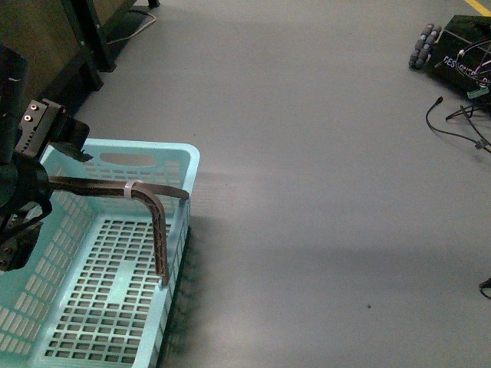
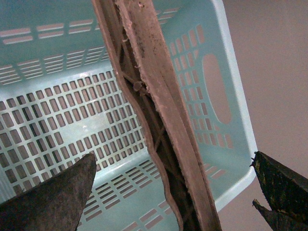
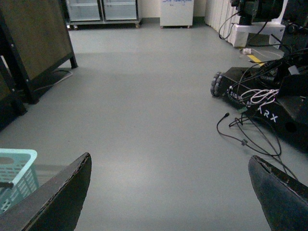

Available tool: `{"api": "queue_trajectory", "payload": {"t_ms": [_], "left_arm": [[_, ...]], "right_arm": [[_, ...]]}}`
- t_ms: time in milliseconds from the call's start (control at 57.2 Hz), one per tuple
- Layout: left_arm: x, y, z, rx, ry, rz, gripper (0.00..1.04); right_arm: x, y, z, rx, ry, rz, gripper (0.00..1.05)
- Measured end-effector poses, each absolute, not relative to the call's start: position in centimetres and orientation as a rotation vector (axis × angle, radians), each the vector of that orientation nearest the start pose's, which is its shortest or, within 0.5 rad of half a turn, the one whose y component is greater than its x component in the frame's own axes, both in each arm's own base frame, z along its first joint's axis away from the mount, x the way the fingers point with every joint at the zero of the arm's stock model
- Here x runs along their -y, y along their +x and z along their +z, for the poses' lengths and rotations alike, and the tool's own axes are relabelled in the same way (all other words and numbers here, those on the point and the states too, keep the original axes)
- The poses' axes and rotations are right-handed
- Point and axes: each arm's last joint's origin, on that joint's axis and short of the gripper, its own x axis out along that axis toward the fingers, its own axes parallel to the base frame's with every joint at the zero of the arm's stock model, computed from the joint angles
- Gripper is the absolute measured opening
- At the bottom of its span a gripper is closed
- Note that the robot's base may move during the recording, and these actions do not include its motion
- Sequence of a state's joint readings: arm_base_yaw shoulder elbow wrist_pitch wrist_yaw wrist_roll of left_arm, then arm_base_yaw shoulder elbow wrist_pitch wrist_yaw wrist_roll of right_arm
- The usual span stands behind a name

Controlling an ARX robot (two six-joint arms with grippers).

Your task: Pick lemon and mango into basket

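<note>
The turquoise basket (image 1: 192, 165) stands on the grey floor at the lower left, and nothing lies inside it. Its brown handles (image 1: 157, 222), bound with a white zip tie (image 1: 130, 188), are swung up over it. My left arm (image 1: 27, 153) reaches in from the left above the basket. In the left wrist view my left gripper (image 2: 173, 192) is open, with the handles (image 2: 163, 110) running between its fingers (image 2: 53, 197) above the slotted bottom (image 2: 48, 125). My right gripper (image 3: 168, 197) is open over bare floor, with a corner of the basket (image 3: 17, 163) to one side. The lemon and mango are out of view.
Dark furniture (image 1: 69, 46) stands at the back left. A black wheeled robot base (image 1: 460, 54) with loose cables (image 1: 460, 126) sits at the back right; it also shows in the right wrist view (image 3: 269, 106). Cabinets (image 3: 103, 9) line the far wall.
</note>
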State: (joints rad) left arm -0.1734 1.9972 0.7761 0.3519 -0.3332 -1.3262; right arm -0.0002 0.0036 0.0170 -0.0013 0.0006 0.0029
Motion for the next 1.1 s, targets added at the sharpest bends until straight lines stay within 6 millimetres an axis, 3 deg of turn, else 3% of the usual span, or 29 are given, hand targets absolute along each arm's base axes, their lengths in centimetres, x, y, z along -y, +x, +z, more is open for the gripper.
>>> {"api": "queue_trajectory", "payload": {"t_ms": [262,542,699,769,979,1101], "left_arm": [[3.6,34.8,5.3,-0.596,-1.052,0.673,0.94],[3.0,35.4,4.5,-0.609,-1.067,0.681,0.50],[3.2,35.2,4.6,-0.598,-1.119,0.695,0.16],[3.5,34.4,5.3,-0.602,-1.138,0.690,0.07],[4.4,31.5,8.8,-0.547,-1.143,0.666,0.06],[4.7,28.6,12.3,-0.497,-1.159,0.642,0.06]], "right_arm": [[0.0,9.7,16.9,0.012,0.003,-0.001,0.96],[0.0,9.7,16.9,0.012,0.003,-0.001,0.96],[0.0,9.7,16.9,0.012,0.003,-0.001,0.96],[0.0,9.7,16.9,0.012,0.003,-0.001,0.96],[0.0,9.7,16.9,0.012,0.003,-0.001,0.96],[0.0,9.7,16.9,0.012,0.003,-0.001,0.96]]}}
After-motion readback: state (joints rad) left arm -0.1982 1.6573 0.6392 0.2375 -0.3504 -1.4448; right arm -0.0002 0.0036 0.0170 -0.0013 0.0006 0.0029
